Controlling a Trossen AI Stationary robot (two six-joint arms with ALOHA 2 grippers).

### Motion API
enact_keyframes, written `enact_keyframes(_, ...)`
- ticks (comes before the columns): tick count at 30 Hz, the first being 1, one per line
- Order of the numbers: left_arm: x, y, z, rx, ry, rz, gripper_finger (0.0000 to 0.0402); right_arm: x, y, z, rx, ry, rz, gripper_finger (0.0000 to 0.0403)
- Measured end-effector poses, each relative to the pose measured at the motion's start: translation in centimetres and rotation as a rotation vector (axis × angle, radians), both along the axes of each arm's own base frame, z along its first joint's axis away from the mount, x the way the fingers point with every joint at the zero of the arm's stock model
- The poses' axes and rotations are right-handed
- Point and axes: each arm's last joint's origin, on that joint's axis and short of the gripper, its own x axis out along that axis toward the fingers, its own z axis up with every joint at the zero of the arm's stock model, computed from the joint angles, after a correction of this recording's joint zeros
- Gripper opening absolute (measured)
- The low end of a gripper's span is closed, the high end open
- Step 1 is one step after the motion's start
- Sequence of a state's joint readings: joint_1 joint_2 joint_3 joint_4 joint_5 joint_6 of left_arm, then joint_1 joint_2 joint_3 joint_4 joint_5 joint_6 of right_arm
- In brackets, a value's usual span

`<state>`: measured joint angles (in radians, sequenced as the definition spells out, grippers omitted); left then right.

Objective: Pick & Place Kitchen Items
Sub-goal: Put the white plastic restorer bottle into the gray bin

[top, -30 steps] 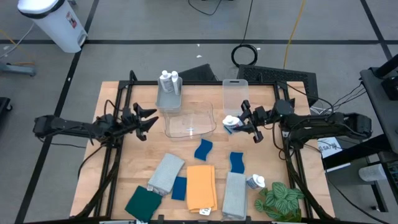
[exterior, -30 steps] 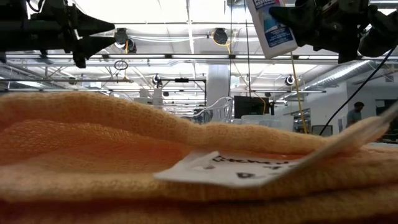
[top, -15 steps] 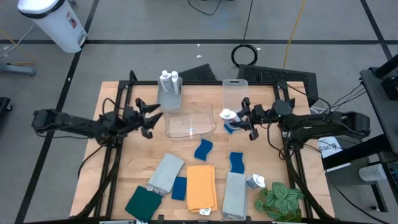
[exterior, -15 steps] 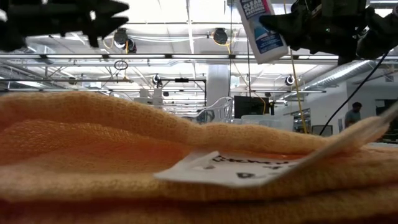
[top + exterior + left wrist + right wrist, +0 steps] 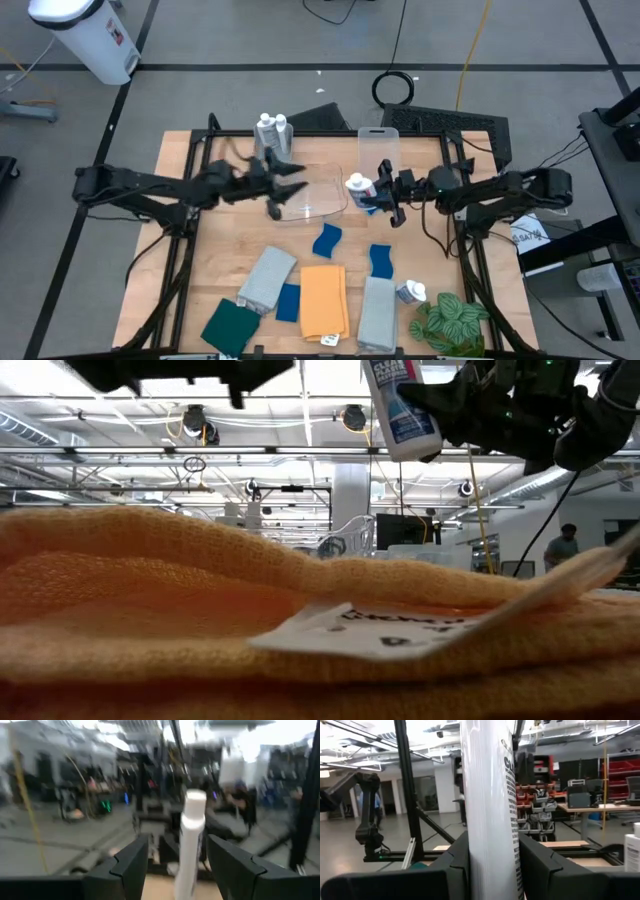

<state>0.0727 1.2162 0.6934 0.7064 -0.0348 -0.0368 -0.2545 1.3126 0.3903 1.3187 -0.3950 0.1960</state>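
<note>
Over on the left, the left gripper (image 5: 285, 188) hangs above the left edge of the clear bin (image 5: 318, 205), its fingers half open with nothing between them; from its wrist camera a white bottle (image 5: 189, 845) shows straight ahead through the gap, though the view is smeared. Behind it, at the table's (image 5: 180, 260) far edge, two more small white bottles (image 5: 271, 132) stand together in a grey bin (image 5: 270, 160). Down toward the near edge lie the cloths: a dark green cloth (image 5: 231, 327) at the corner, a grey cloth (image 5: 266, 278) beside it, a blue cloth (image 5: 288, 302) tucked between that and the orange cloth (image 5: 323, 300), which fills the low view (image 5: 200, 610) with its label. A blue sponge (image 5: 326, 240) sits just past the orange cloth, and a second sponge (image 5: 380, 260) lies by another grey cloth (image 5: 377, 313). To the right of the clear bin, the right gripper (image 5: 374, 192) is clamped on a white bottle with a blue label (image 5: 357, 186), held up off the table beside the bin's right rim; the wrist camera shows the bottle (image 5: 489, 820) pinched upright between both fingers. Near the right corner, a bottle standing upright rests just beside the leafy plant (image 5: 448, 322).
</note>
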Motion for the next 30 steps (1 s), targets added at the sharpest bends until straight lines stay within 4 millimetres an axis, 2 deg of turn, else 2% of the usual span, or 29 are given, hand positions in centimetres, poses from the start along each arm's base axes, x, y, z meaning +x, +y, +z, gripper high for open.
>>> enact_keyframes(5,3.1,-0.1,0.8,-0.023,0.158,-0.030,0.0207,1.0,0.8,-0.2,0.002,0.028,0.043,0.0096)
enact_keyframes(12,5.7,-0.9,0.3,0.023,0.160,-0.053,0.0207,2.3,1.4,-0.8,-0.036,0.061,0.064,0.0096)
enact_keyframes(24,6.1,-2.2,0.4,0.057,0.109,-0.092,0.0207,3.5,1.2,-1.4,-0.031,0.095,0.062,0.0096)
enact_keyframes(30,6.1,-2.7,0.4,0.101,0.099,-0.184,0.0207,3.5,1.3,-1.4,-0.040,0.096,0.072,0.0096)
